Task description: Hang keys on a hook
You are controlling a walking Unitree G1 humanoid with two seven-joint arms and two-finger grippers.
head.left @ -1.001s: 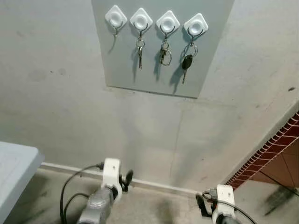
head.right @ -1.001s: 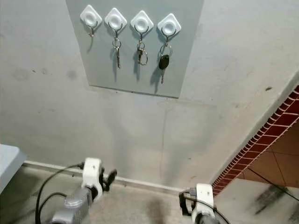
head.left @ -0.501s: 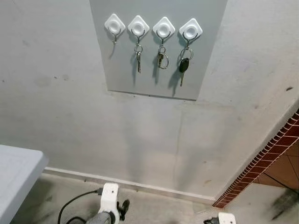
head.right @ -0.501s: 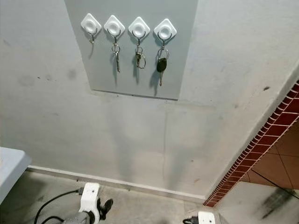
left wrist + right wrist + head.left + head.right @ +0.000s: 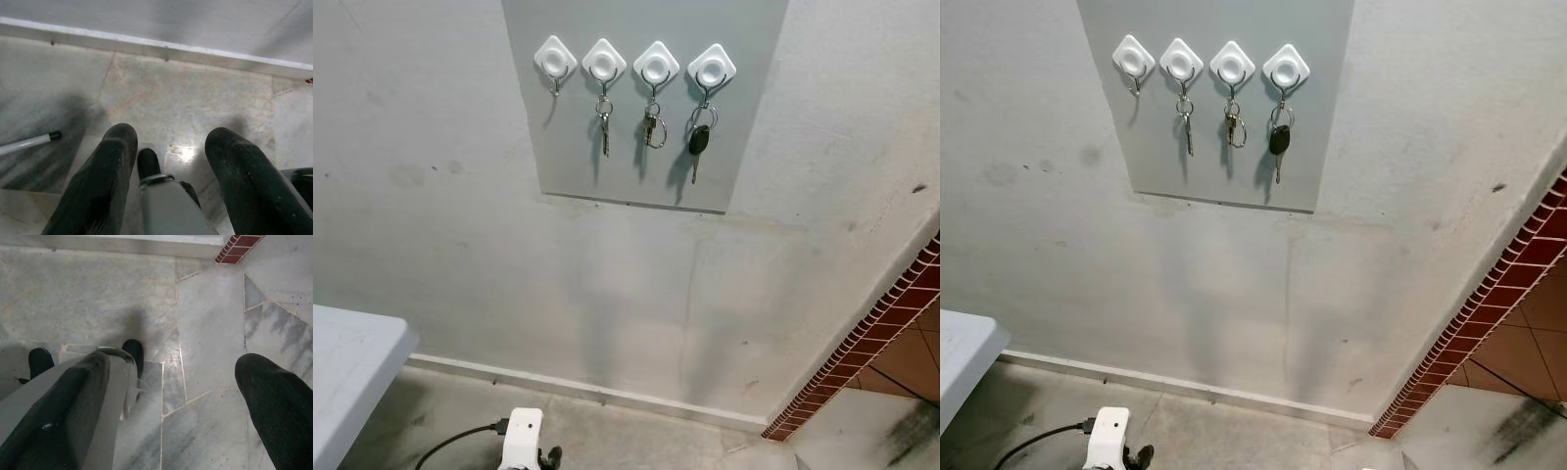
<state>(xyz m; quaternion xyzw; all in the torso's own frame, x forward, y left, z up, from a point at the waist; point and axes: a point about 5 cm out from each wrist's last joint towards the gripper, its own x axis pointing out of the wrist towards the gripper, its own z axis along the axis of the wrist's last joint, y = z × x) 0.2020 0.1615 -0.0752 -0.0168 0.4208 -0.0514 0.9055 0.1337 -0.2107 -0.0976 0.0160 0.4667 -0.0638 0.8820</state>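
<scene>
Grey panel (image 5: 636, 147) fixed to the wall at 12 o'clock of the head view, carrying four white diamond hooks in a row. Leftmost hook (image 5: 554, 57) is bare. Second hook holds a small key (image 5: 604, 122), third a key with a loose ring (image 5: 652, 127), fourth a black-headed car key (image 5: 699, 142). Each hangs by its ring straight down from the hook, free of the panel edge, so the three sets look properly seated; judged from this, the hanging step appears complete, with one hook spare.

Left gripper (image 5: 168, 161) points down at the stone floor (image 5: 195, 98), fingers spread apart, nothing between them. Its wrist housing (image 5: 521, 439) shows at 6 o'clock in the head view. Right gripper (image 5: 190, 401) likewise aimed at the floor, fingers wide, empty. Both arms hang low, probably because no grasp is needed now.

Keys sit high on the wall, well apart from either set of fingers. A white table corner (image 5: 347, 377) lies at 8 o'clock; brick edging (image 5: 862, 352) at 4 o'clock.
</scene>
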